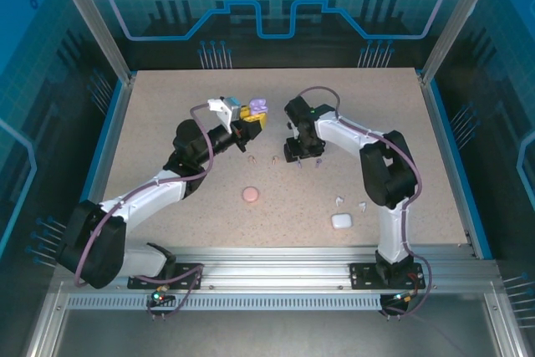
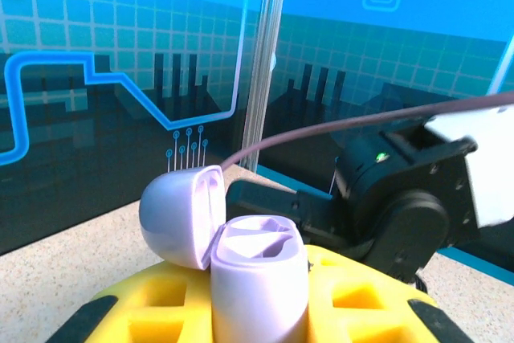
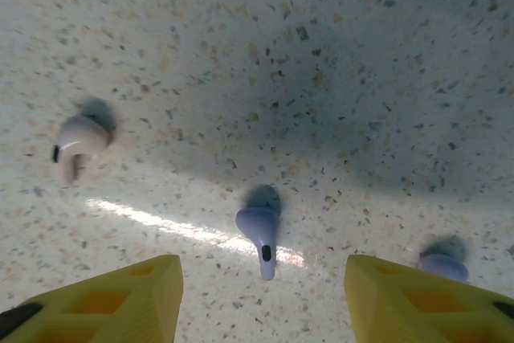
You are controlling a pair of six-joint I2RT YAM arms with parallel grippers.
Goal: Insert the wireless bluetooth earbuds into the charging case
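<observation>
Overhead: left claw [image 1: 248,125] raised, clamped on open purple case [image 1: 259,105]; right claw [image 1: 303,159] low over tabletop [image 1: 167,123].

Left wrist: lilac case [image 2: 257,275] upright between yellow fingers [image 2: 353,295], lid [image 2: 181,214] hinged back.

Right wrist: claw [image 3: 261,295] spread wide; purple earbud [image 3: 260,232] lies between fingers, stem toward camera; pink earbud [image 3: 76,142] left.

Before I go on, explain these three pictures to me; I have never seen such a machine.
Two robot arms are bolted to a speckled table, filmed from above. The other two pictures come from cameras on the wrists. The left gripper is shut on an open purple charging case, raised off the table. The right gripper is open above a purple earbud, with a second purple earbud and a pale pink earbud nearby. A closed pink case and a white case lie nearer the arm bases.
</observation>
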